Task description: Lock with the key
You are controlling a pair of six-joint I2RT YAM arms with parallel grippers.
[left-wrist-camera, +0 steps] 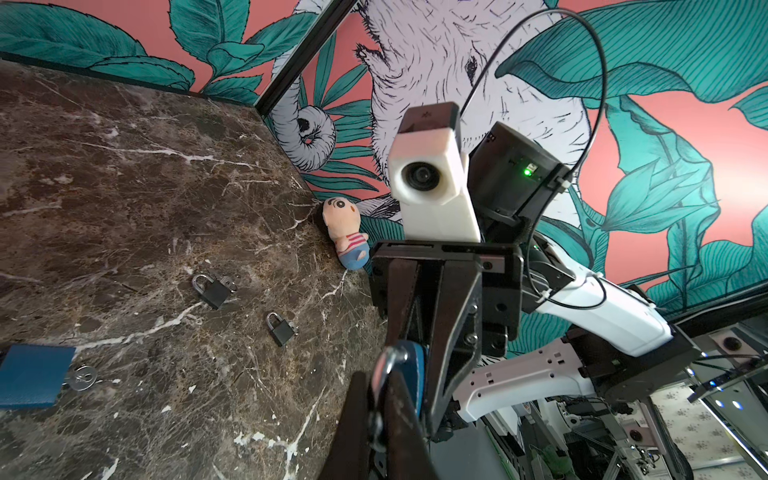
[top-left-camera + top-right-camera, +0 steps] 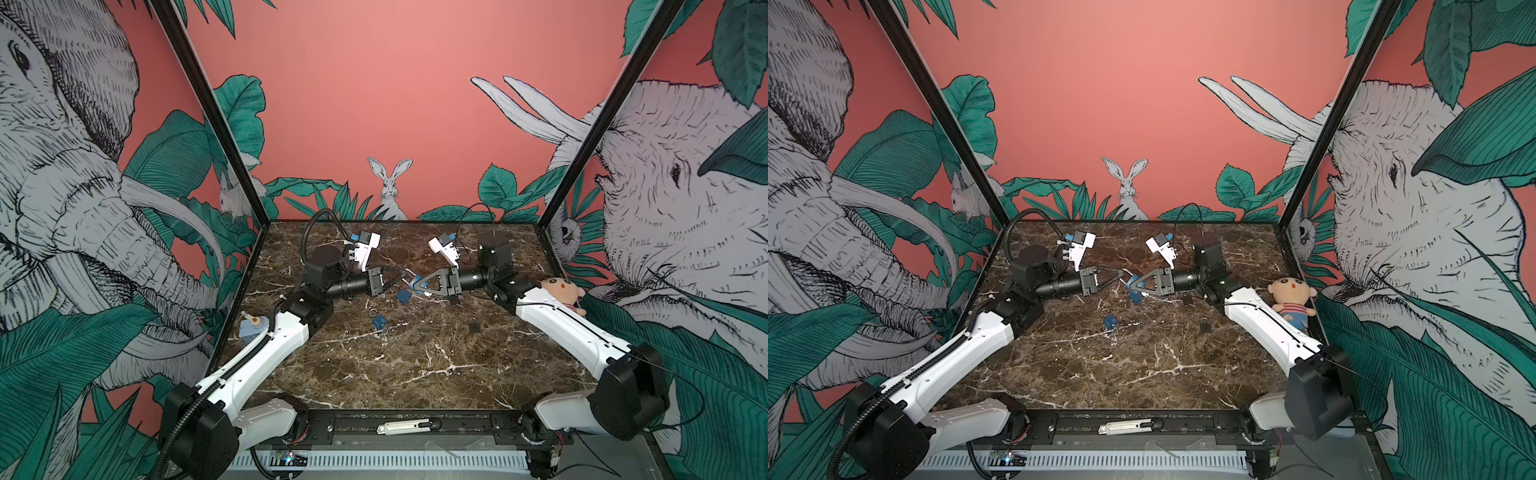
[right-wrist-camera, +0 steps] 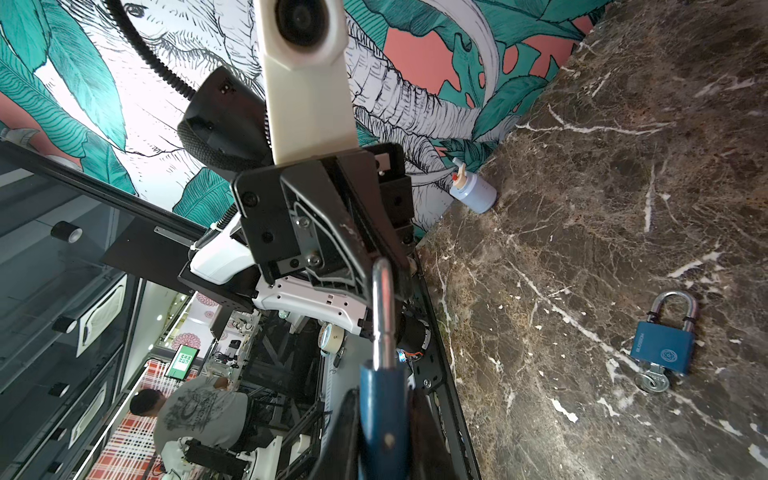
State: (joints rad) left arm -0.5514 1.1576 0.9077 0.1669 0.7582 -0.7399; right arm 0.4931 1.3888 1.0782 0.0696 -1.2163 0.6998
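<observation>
Jaws: left gripper (image 2: 406, 276) clenched on the shackle (image 3: 382, 307). Right gripper (image 2: 415, 287) is clamped on the body of the held blue padlock (image 3: 384, 399). The two meet in the air at the centre of both top views. Near to far: a box cutter (image 2: 405, 428) lies on the front rail at bottom centre, off the table. Next comes bare marble table (image 2: 415, 374), the most open room. Then a pump bottle (image 2: 251, 326) sits at the left wall, with a loose blue padlock (image 2: 379, 321) and a black padlock (image 2: 475, 325) lying flat, well apart. A second blue padlock (image 2: 402, 296) lies on the marble just below-left of the jaws in frame, its own key head (image 1: 83, 378) touching its bottom end. The held lock's long axis runs left-right across the frame, shackle end toward the left arm, keyhole end toward the right arm. The key (image 2: 427, 293) is a small white glint just below the right fingers. It likely hangs at the keyhole end, but it is too small to be sure and hidden in both wrist views. Judgement: the right arm is nearer but busy with the body, so the left would have to let go and come round to the right-hand end. A plush doll (image 2: 561, 291) sits at the right wall, well clear. The far strip offers room.
</observation>
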